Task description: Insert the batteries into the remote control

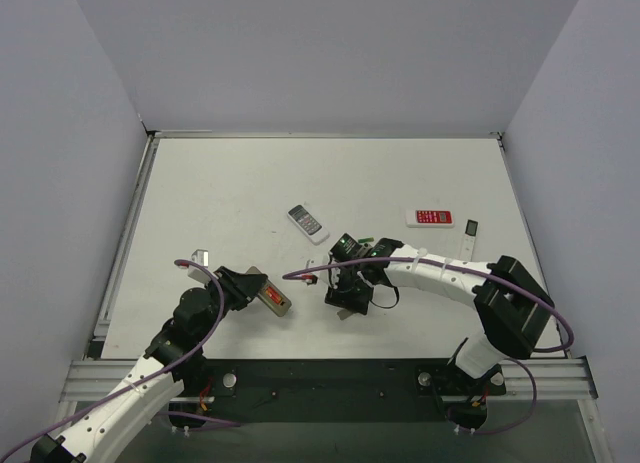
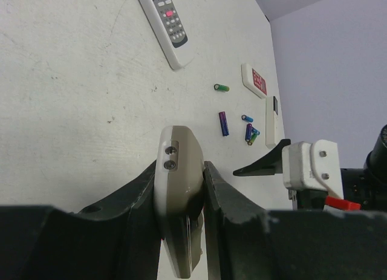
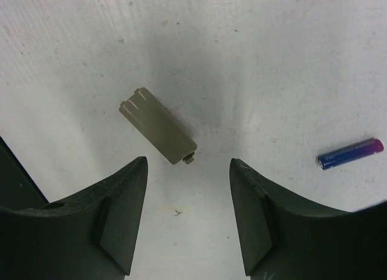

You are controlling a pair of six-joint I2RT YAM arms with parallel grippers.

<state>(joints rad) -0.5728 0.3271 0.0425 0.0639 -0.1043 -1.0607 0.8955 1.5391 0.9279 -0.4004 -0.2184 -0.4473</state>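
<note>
Batteries (image 2: 224, 123) lie loose near the middle of the table (image 1: 220, 183). The closest, a blue battery (image 3: 351, 153), lies crosswise just right of the right gripper (image 3: 188, 165), whose jaws gape empty above the grey cover (image 3: 157, 126). Left gripper (image 2: 180, 171) clamps the remote control (image 2: 178, 201).

On the white table (image 1: 230, 183) you see a white remote with grey buttons (image 2: 163, 17) lying at an angle near the middle, a flat red remote (image 2: 254, 80) just beside a slim white remote (image 2: 271, 120) farther right, and a small grey-tan cover plate (image 3: 158, 126) lying flat.
</note>
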